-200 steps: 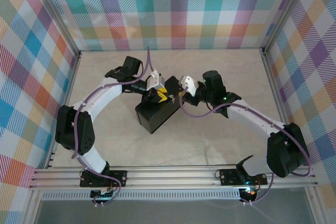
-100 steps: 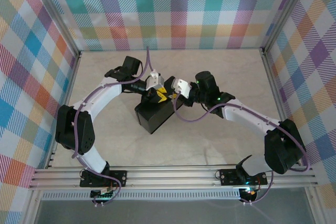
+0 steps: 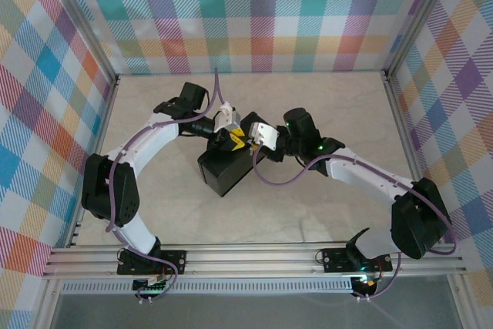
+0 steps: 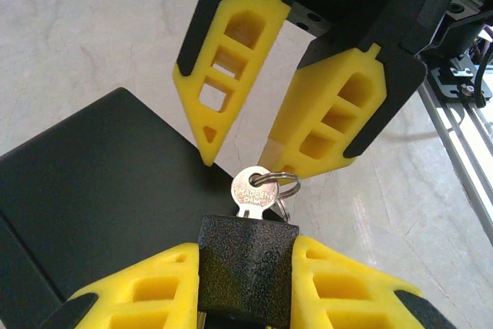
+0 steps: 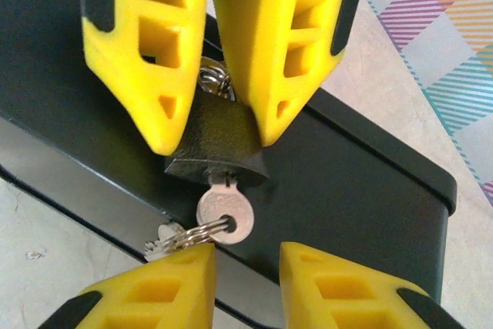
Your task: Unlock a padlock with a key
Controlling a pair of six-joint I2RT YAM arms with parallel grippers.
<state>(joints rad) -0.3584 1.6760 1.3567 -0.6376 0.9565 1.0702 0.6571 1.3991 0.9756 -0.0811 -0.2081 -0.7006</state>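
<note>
A small dark padlock (image 4: pixel 246 267) is held over the black box (image 4: pixel 92 190), with my left gripper (image 4: pixel 248 260) shut on its body. The silvery key (image 4: pixel 254 190) sticks out of the padlock's underside, with a ring (image 4: pixel 286 184) through its head. My right gripper (image 5: pixel 246 256) faces it, open. Its yellow fingertips (image 5: pixel 189 267) stand just short of the key (image 5: pixel 225 217), one touching or nearly touching the ring (image 5: pixel 181 236). A second key (image 5: pixel 158 240) hangs on that ring. From above, both grippers (image 3: pixel 235 142) (image 3: pixel 253 144) meet over the middle of the box.
The black box (image 3: pixel 223 171) lies mid-table on the pale marbled surface (image 3: pixel 323 98). Plaid walls and aluminium rails (image 3: pixel 400 113) enclose the table. Purple cables loop along both arms.
My right gripper has moved left, up to the padlock and key, and its jaws have narrowed a little. The left gripper holds the padlock still.
</note>
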